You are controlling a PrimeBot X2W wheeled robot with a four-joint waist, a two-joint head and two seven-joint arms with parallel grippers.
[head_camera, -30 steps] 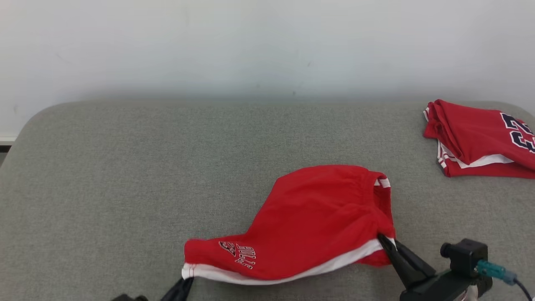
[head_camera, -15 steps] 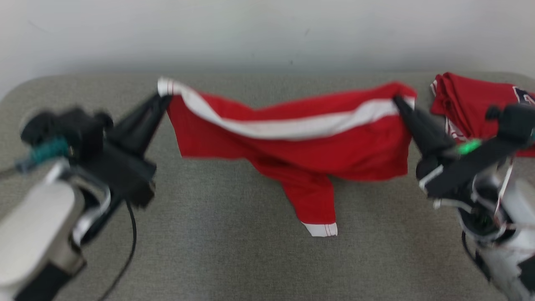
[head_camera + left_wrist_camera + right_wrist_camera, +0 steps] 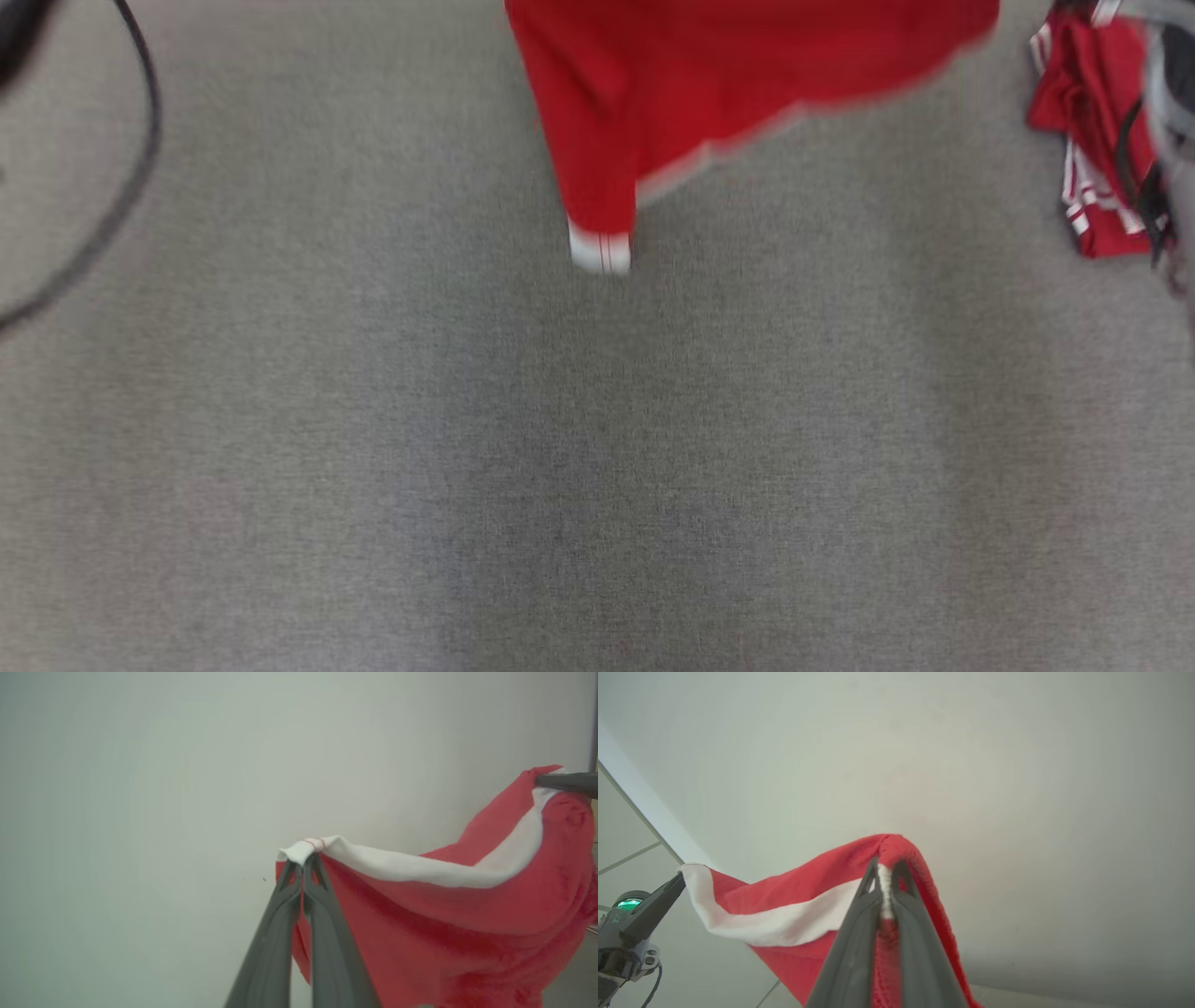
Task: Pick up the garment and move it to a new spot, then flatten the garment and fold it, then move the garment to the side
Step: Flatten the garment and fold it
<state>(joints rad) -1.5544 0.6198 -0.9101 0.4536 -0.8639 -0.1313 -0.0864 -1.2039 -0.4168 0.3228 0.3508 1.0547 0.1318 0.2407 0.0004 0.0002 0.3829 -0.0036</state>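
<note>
The red garment (image 3: 709,84) hangs in the air above the grey table (image 3: 597,448), its lower part and a white-trimmed sleeve (image 3: 599,250) dangling in the head view. In the left wrist view my left gripper (image 3: 303,861) is shut on a white-banded corner of the garment (image 3: 420,914), which stretches to the right gripper's tip (image 3: 565,781). My right gripper (image 3: 885,868) is pinched on the other corner of the garment (image 3: 794,905) in the right wrist view, with the left gripper (image 3: 668,891) holding the far end.
A second folded red garment (image 3: 1088,140) lies at the table's far right edge, partly behind my right arm (image 3: 1172,112). A black cable (image 3: 121,205) loops at the upper left. The pale wall is behind the raised cloth in both wrist views.
Both grippers have raised the garment from the table and spread it wide between them. The head camera has tilted down, so the table now fills its picture.
</note>
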